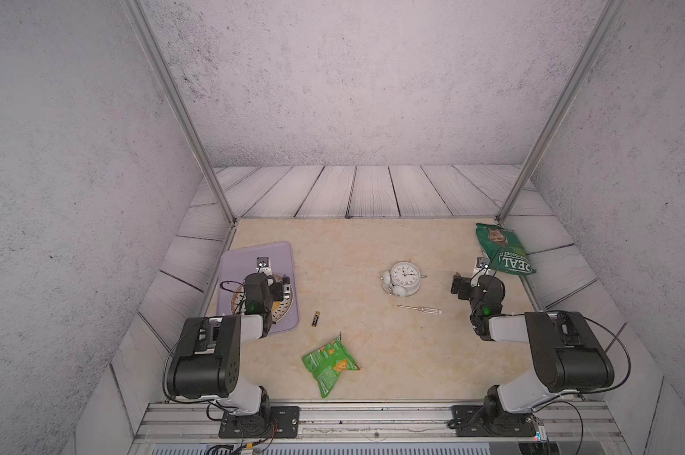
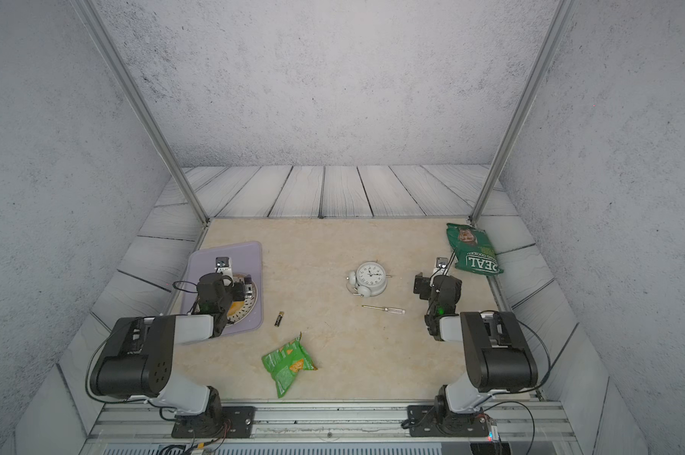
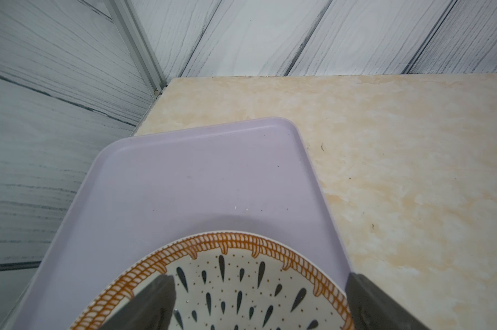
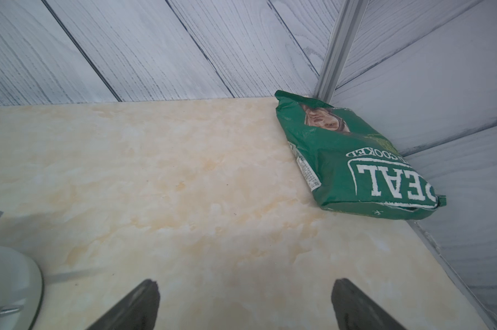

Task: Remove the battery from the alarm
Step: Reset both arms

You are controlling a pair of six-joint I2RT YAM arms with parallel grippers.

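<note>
The alarm (image 1: 403, 277) (image 2: 368, 277), a white twin-bell clock, lies face up right of the table's middle. Its white edge shows in the right wrist view (image 4: 13, 283). The battery (image 1: 316, 318) (image 2: 279, 318), black with a gold end, lies loose on the table well left of the alarm, beside the tray. My left gripper (image 1: 282, 288) (image 3: 260, 277) hovers open over a patterned plate, holding nothing. My right gripper (image 1: 460, 284) (image 4: 245, 282) stands open over bare table just right of the alarm, also with nothing in it.
A lilac tray (image 1: 254, 252) (image 3: 198, 171) at the left holds the plate (image 3: 241, 271). A clear-handled screwdriver (image 1: 419, 309) lies in front of the alarm. A light green snack bag (image 1: 329, 364) lies near the front, a dark green bag (image 1: 502, 248) (image 4: 355, 160) in the far right corner.
</note>
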